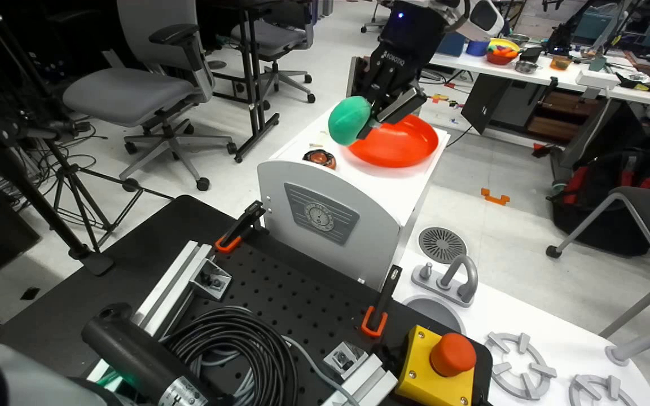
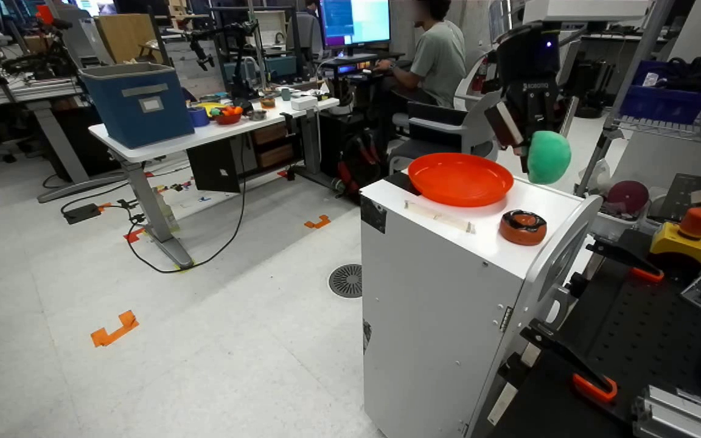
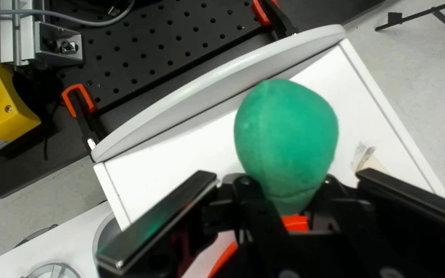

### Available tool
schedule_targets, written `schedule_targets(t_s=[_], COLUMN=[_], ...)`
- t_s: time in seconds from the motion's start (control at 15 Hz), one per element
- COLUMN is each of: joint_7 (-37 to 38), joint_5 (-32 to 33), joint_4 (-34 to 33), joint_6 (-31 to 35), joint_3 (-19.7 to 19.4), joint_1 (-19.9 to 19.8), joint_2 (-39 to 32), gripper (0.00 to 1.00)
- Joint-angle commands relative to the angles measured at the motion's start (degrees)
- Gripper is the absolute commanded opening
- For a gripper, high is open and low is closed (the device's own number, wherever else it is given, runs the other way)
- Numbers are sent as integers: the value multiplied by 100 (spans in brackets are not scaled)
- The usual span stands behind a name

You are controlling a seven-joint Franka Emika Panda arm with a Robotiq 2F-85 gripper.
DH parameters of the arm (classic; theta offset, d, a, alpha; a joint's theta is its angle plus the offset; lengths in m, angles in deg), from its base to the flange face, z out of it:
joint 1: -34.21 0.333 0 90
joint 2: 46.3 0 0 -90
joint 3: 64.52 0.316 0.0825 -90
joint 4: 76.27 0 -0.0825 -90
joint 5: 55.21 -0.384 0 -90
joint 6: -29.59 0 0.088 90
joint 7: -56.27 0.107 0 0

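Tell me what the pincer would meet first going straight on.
With the green plush toy held in front, the pincer would probably meet the white cabinet top; depth is unclear, so the brown round object might come first.

White lettering [image 1: 394, 58] — ROBOTIQ — on the black end effector [image 1: 380, 113] (legible in both exterior views)

In an exterior view, a blue bin [image 2: 131, 115] stood on a white desk [image 2: 216, 131], and farther back a person [image 2: 445, 58] sat facing a lit monitor [image 2: 356, 24]. A round drain grate [image 2: 345, 281] and orange tape [image 2: 117, 333] showed on the pale floor [image 2: 235, 340]. A grey office chair [image 1: 127, 93] stood well apart from a toy faucet [image 1: 446, 286] beside its sink [image 1: 435, 313]. Dimly seen, probably a backpack [image 1: 607, 231], a black-and-red bundle rested nearby.
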Motion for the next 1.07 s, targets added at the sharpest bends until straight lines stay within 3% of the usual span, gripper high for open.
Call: schedule_targets(t_s=[0.0,1.0], joint_7=[-21,92], joint_5=[-4,389], joint_4=[43,-93], joint_6=[103,213], joint_3=[30,202], joint_1=[57,301], joint_2=[191,653], gripper=[5,5])
